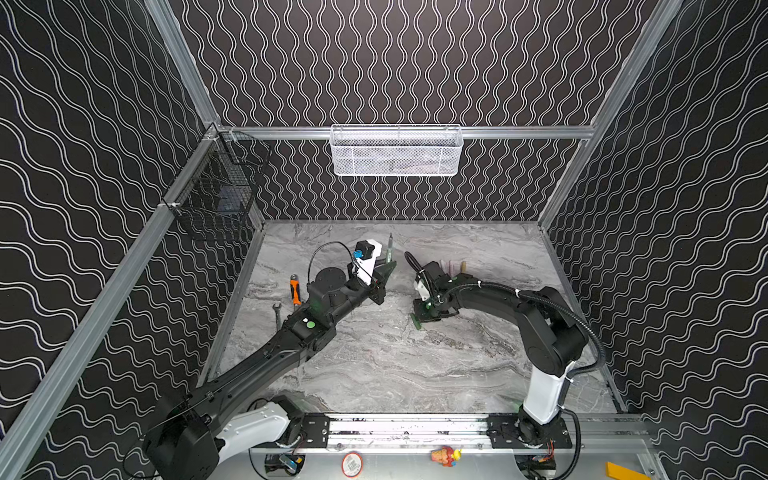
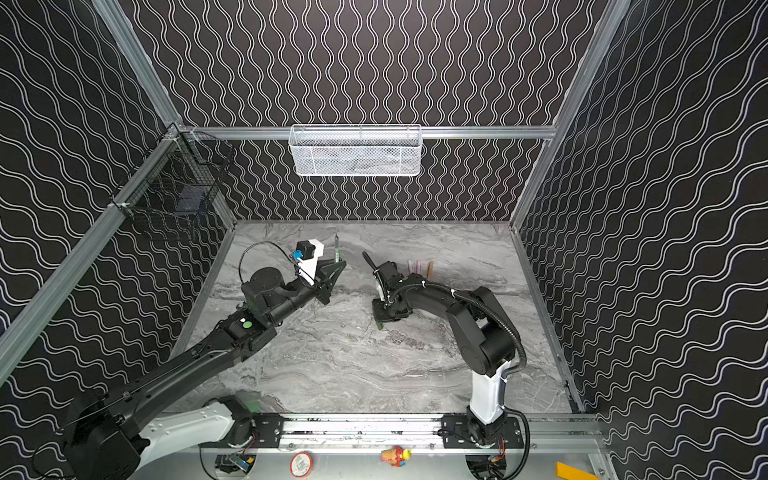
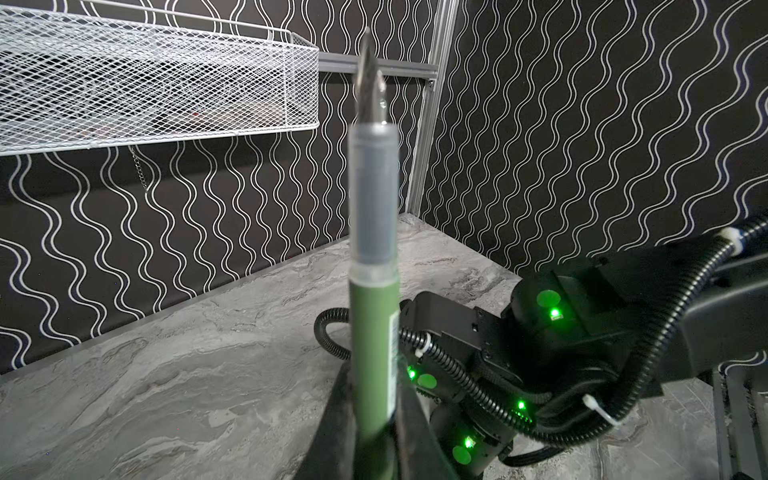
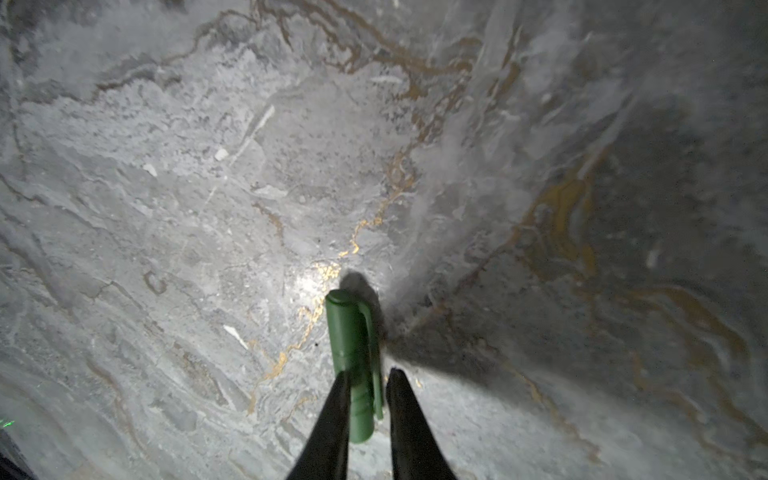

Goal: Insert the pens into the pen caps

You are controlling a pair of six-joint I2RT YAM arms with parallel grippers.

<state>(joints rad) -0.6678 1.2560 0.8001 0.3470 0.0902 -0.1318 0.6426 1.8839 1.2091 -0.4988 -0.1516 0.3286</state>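
Observation:
A dark green pen (image 3: 372,332) stands upright, its dark tapered tip pointing up, with my left gripper (image 3: 374,390) shut on the lower barrel. Both top views show that pen (image 1: 390,249) (image 2: 336,248) raised over the back middle of the table. My right gripper (image 4: 369,372) points down at the marble table (image 4: 208,208) and is closing on a dark green pen cap (image 4: 353,345) whose far end rests on the surface. In a top view the cap (image 1: 417,322) pokes out under that gripper (image 1: 422,316). Two pale pink pens (image 1: 448,266) and a tan pen (image 1: 462,268) lie behind the right wrist, partly hidden.
An orange-handled tool (image 1: 294,289) and a small wrench (image 1: 276,313) lie left of the left arm. A white mesh basket (image 1: 396,151) hangs on the back wall, a black wire basket (image 1: 216,187) on the left wall. The right arm (image 3: 540,353) fills the space beside the held pen.

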